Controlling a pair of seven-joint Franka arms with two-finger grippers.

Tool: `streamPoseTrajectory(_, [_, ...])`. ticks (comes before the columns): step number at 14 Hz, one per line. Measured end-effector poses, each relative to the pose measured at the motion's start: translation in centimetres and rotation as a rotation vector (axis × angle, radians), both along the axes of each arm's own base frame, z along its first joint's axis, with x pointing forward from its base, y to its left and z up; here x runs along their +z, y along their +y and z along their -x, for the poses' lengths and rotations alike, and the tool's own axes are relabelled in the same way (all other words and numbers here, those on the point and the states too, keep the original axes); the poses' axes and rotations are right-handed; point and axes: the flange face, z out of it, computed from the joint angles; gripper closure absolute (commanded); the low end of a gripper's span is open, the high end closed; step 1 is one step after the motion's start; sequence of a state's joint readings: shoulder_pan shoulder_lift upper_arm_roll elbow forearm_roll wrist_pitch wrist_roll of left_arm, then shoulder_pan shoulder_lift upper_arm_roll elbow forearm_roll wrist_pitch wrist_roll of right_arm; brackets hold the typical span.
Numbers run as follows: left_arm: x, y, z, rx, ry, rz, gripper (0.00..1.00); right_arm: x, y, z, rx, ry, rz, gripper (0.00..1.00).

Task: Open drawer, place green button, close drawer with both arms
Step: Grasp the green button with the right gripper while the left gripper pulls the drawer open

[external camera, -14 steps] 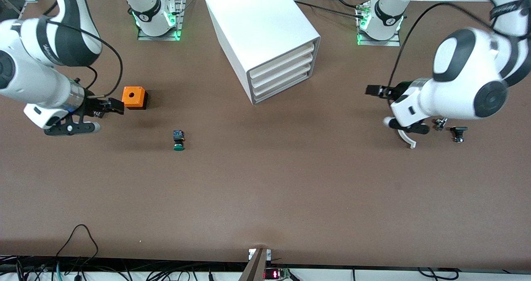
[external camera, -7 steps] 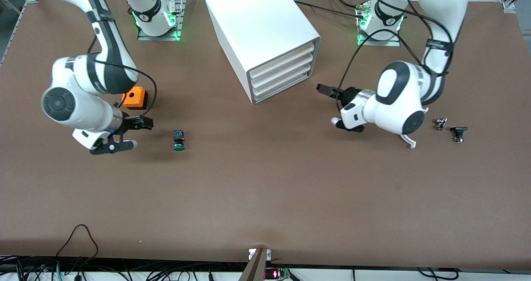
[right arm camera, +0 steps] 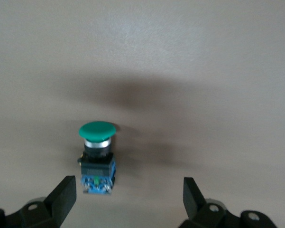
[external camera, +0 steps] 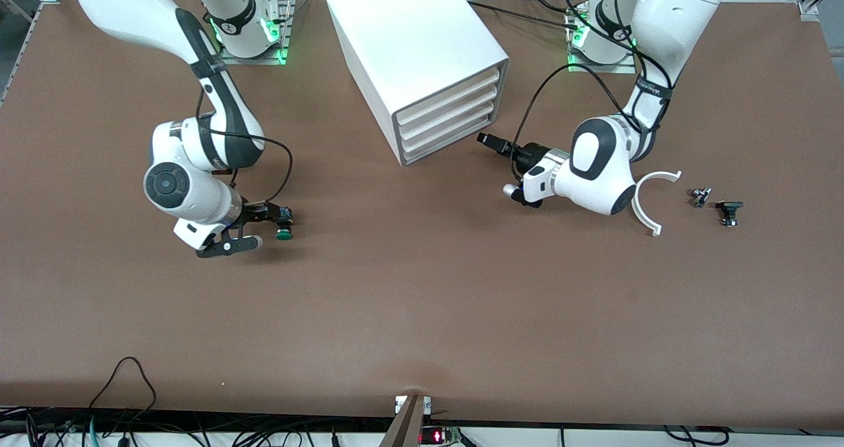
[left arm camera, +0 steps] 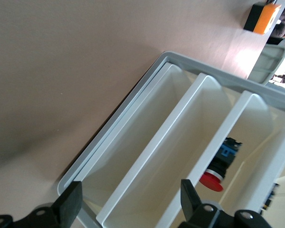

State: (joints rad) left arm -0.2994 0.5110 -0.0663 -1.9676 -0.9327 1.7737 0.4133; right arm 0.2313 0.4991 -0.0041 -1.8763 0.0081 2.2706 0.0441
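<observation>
The button (external camera: 284, 225) lies on its side on the table, green cap toward the front camera, toward the right arm's end. My right gripper (external camera: 267, 215) is low beside it and open. In the right wrist view the button (right arm camera: 97, 154) lies just ahead of the open right gripper (right arm camera: 129, 192), close to one finger (right arm camera: 64, 194). The drawer (external camera: 443, 144), lowest in the white cabinet (external camera: 409, 31), is closed. My left gripper (external camera: 489, 140) hovers just in front of it, open. The left wrist view shows the left gripper (left arm camera: 131, 203) open and empty before the drawer (left arm camera: 133, 142).
A white curved piece (external camera: 649, 203) and two small black parts (external camera: 700, 196) (external camera: 728, 211) lie toward the left arm's end. An orange cube (left arm camera: 262, 12) shows in the left wrist view. A red-capped button (left arm camera: 213, 180) sits inside an upper drawer.
Both arms have swung in toward the middle. The right gripper went from beside the orange cube to the button. The left gripper went to the cabinet's front, uncovering the curved piece.
</observation>
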Motion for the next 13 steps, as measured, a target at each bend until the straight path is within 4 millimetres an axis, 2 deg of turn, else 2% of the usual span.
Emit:
streamPoseTrajectory(2, [-0.7, -1.9, 1.1, -0.004, 0.011, 0.014, 0.19, -1.8, 0.8, 0.4, -0.005, 0.003, -0.005, 0.00])
streamPoseTrajectory(4, [-1.9, -3.2, 2.7, 0.015, 0.009, 0.020, 0.29, -2.7, 1.9, 0.8, -0.014, 0.011, -0.010, 0.00])
streamPoseTrajectory(5, [-2.6, -3.6, 3.5, 0.016, 0.011, 0.022, 0.38, -2.8, 2.3, 0.9, -0.015, 0.013, -0.011, 0.00])
streamPoseTrajectory(8, [-3.9, -4.6, 5.6, 0.019, 0.041, 0.027, 0.53, -3.1, 2.4, 1.0, -0.018, 0.017, -0.011, 0.00])
streamPoseTrajectory(9, [-4.1, -4.8, 6.0, 0.018, 0.050, 0.027, 0.67, -3.4, 2.4, 1.0, -0.018, 0.018, -0.011, 0.00])
streamPoseTrajectory(10, [-4.3, -4.8, 6.3, 0.017, 0.055, 0.026, 0.90, -3.7, 2.4, 1.1, -0.019, 0.020, -0.011, 0.00])
streamPoseTrajectory(11, [-4.4, -4.7, 6.4, 0.017, 0.057, 0.024, 1.00, -4.0, 2.4, 1.2, -0.019, 0.023, -0.010, 0.00])
streamPoseTrajectory(13, [-4.4, -4.7, 6.4, 0.004, 0.039, 0.041, 1.00, -4.5, 2.4, 1.5, -0.019, 0.029, -0.008, 0.00])
